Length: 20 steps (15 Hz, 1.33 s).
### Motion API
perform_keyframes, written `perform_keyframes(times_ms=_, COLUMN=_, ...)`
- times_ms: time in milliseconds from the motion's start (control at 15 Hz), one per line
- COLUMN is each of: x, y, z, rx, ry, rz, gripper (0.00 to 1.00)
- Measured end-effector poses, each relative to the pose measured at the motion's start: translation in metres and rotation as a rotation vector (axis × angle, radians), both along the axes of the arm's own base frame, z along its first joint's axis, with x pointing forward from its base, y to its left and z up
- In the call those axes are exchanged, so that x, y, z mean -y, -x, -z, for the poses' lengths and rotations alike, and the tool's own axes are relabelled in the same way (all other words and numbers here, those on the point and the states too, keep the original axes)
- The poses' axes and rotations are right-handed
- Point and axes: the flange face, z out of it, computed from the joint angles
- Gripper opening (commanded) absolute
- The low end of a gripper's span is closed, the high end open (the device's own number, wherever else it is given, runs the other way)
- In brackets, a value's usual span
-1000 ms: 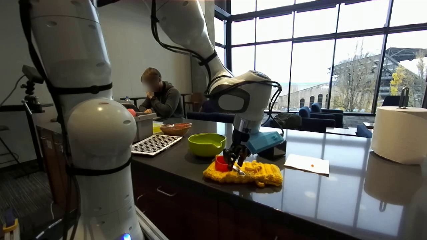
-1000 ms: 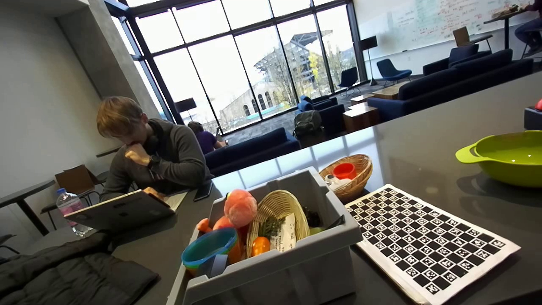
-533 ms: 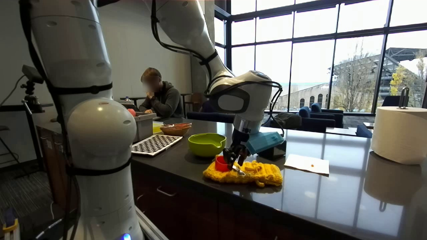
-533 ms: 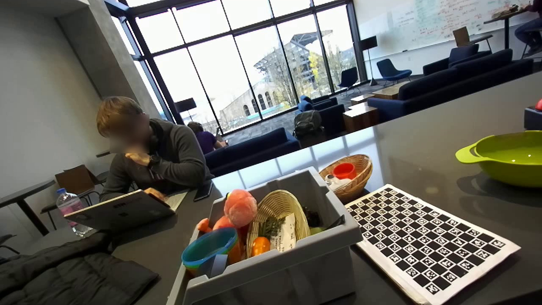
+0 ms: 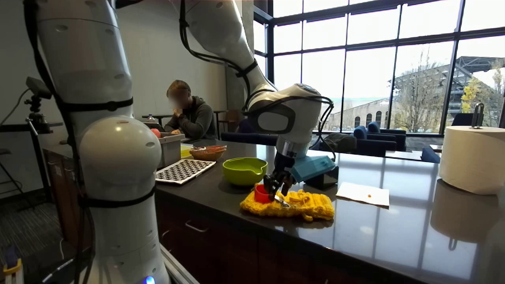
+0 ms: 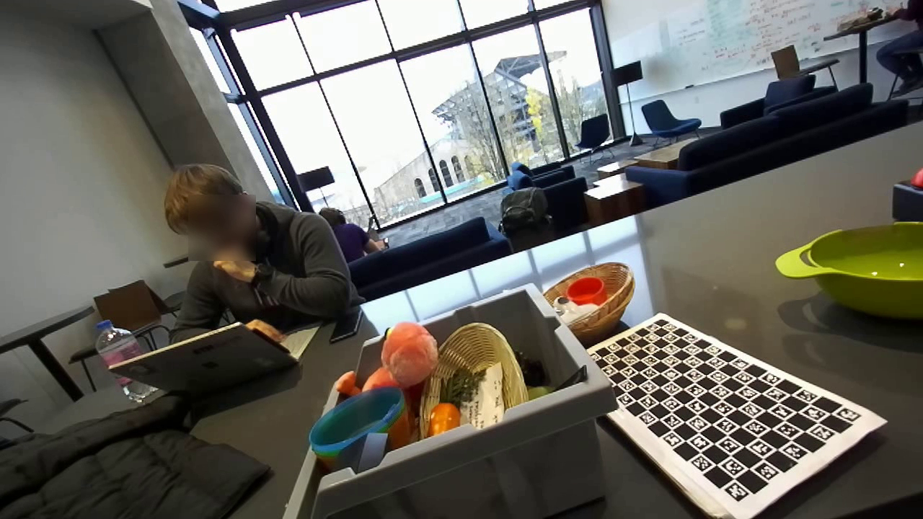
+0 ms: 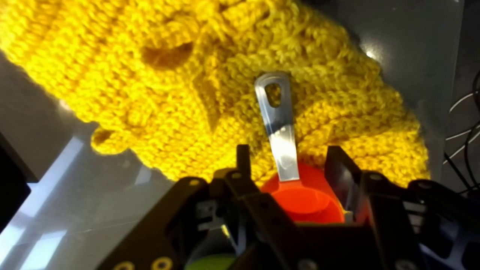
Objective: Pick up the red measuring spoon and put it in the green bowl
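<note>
The measuring spoon has a red cup (image 5: 261, 194) and a flat silver handle. It lies on a yellow knitted cloth (image 5: 307, 206) in an exterior view, and its cup also shows in the wrist view (image 7: 305, 204). My gripper (image 5: 278, 194) is low over it. In the wrist view, the open fingers (image 7: 287, 161) stand on either side of the handle's base, with gaps on both sides. The green bowl (image 5: 244, 176) stands just behind the cloth. It is cut off at the edge in an exterior view (image 6: 883, 292), and only a sliver shows in the wrist view (image 7: 212, 261).
A patterned board (image 5: 185, 171), a wicker basket (image 6: 609, 310) holding another red cup, and a grey bin (image 6: 505, 440) stand beyond the bowl. A dark block (image 5: 323, 179), a white napkin (image 5: 363, 194) and a paper roll (image 5: 471, 161) are on the counter. The counter's front edge runs near the cloth.
</note>
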Motion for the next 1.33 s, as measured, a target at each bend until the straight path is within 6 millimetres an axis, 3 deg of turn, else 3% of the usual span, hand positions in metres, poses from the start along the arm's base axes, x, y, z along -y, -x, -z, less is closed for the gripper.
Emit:
perform_keyframes(times_ms=400, x=-0.0025, y=-0.0007, z=0.0060, rx=-0.015, ry=-0.001, rz=-0.006, gripper=0.41)
perform_keyframes(times_ms=467, x=-0.0030, y=-0.0008, z=0.0071, rx=-0.018, ry=-0.001, rz=-0.007, gripper=0.35)
perform_keyframes(times_ms=533, x=-0.0035, y=-0.0011, z=0.0079, rx=-0.020, ry=-0.001, rz=-0.009, gripper=0.16)
perform_keyframes(times_ms=733, x=-0.0048, y=-0.0019, z=0.0088, rx=-0.022, ry=0.000, rz=-0.013, gripper=0.01)
perform_keyframes(times_ms=1333, x=-0.0048, y=-0.0051, z=0.0076, rx=-0.019, ry=0.002, rz=-0.015, gripper=0.04)
